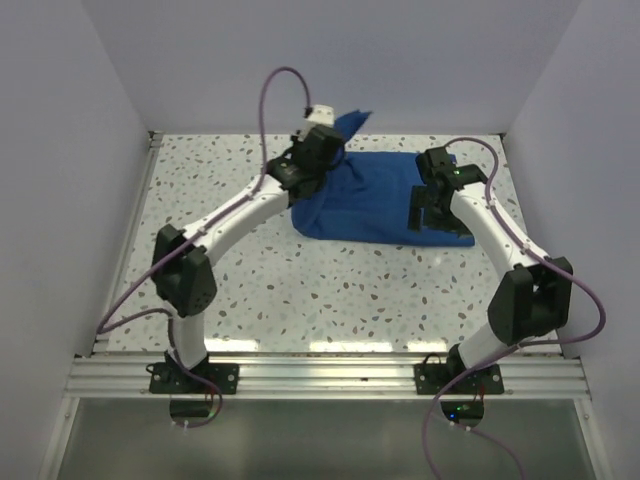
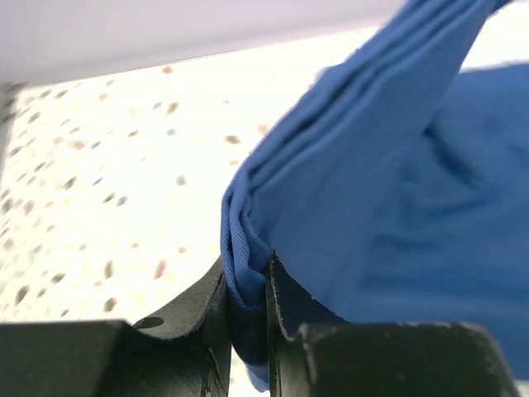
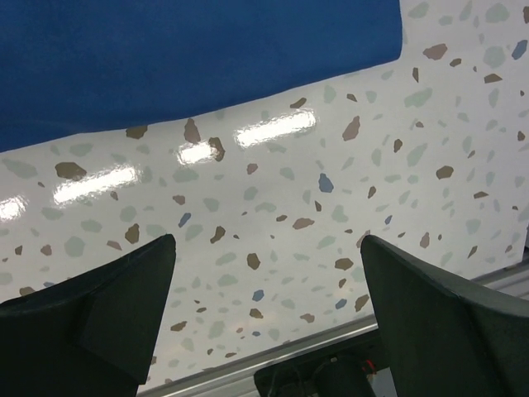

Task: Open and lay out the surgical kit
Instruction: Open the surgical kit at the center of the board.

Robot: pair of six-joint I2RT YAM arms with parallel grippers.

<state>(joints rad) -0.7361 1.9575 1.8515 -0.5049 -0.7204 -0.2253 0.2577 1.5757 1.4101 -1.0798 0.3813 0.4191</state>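
**Left pincer had the corner, right one hung open over the far end**

The royal-blue cloth wrap lay as a folded bundle in the upper middle of the overhead frame, on the speckled terrazzo table, its long axis running left to right. The left gripper sat right at the bundle's upper-left corner, and it had it: jaws all but closed, several layers of blue cloth pinched between them, the fabric rising out of the grip to a peak. The rest of the wrap lay to the right of and below that pincer in the overhead frame, so opening the flap looked, to my eye, like a pull away from the bundle. The right gripper hovered over the bundle's right end, jaws spread wide, nothing between them. Its own view showed bare table beneath and blue cloth across the upper left. Whatever the wrap held was hidden.
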